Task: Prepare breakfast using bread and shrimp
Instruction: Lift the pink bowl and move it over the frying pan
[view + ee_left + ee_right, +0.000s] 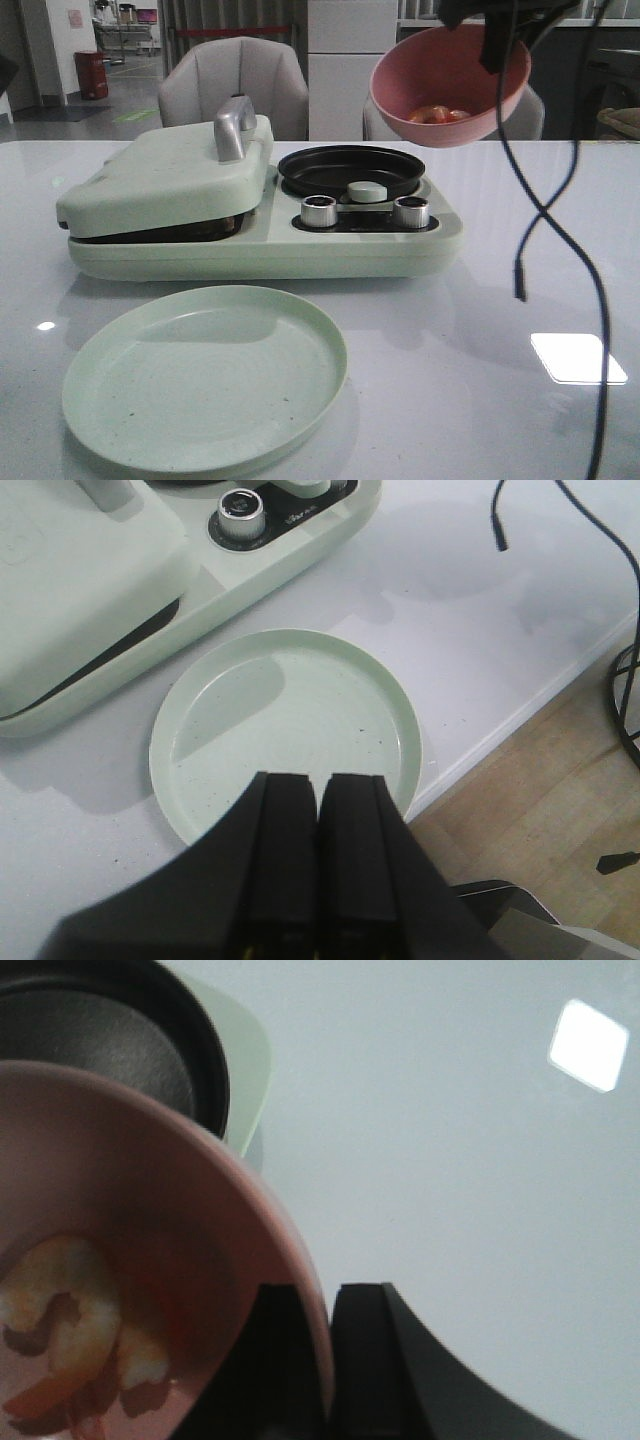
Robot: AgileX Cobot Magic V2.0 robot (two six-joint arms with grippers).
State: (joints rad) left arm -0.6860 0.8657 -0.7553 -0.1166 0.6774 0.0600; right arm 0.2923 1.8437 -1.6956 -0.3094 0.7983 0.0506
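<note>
Because your right hand (330, 1360) pinches the pink bowl (450, 85) by its rim, tilted to the right of the black pan (352, 170), the shrimp (435, 114) pool at its low side for tipping, while your left hand (318, 810) hangs closed over the green plate (290, 730).

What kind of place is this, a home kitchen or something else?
Probably an office or lab set up for a cooking demonstration, not a home kitchen: a breakfast maker stands on a plain white table, with padded chairs and an open hall behind.

R gripper (330, 1360) pinching pink bowl (150, 1180) rim; shrimp (70, 1330) inside; black pan (110, 1040) behind.
</note>
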